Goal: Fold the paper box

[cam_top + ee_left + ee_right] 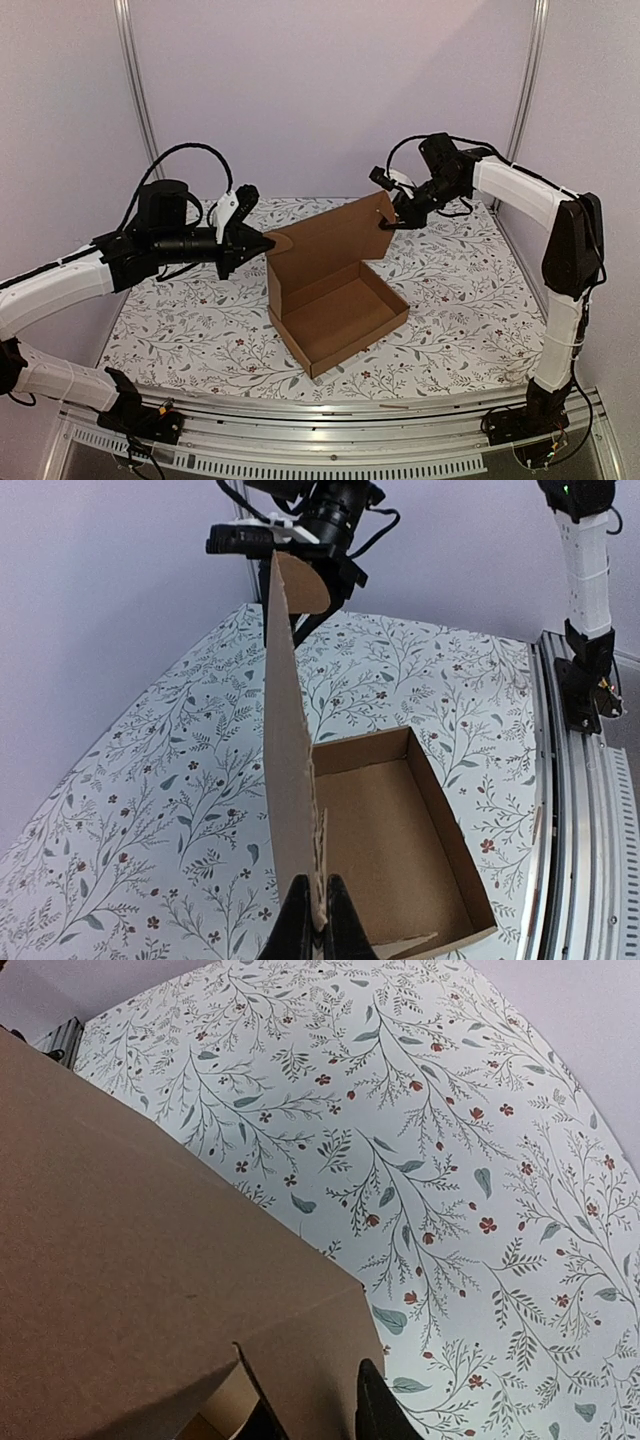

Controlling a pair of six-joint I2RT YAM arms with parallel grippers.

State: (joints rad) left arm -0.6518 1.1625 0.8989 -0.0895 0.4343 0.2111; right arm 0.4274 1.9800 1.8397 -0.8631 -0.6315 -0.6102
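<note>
The paper box (pixel 345 305) is brown cardboard, its shallow tray standing on the flowered table with the lid (pixel 330 232) raised upright behind it. My left gripper (pixel 252 243) is shut on the lid's left end; in the left wrist view its black fingers (pixel 320 922) pinch the thin cardboard edge above the tray (pixel 390 830). My right gripper (pixel 392 222) is at the lid's right end tab. In the right wrist view the lid (pixel 150 1250) fills the left side, and a flap corner lies between the two fingertips of the right gripper (pixel 320 1420). Whether they press it does not show.
A flowered cloth (pixel 200 320) covers the table. A metal rail (pixel 330 425) runs along the near edge, and pale lavender walls with upright frame posts (pixel 135 90) enclose the back and sides. The right arm's base (pixel 585 670) stands by the rail.
</note>
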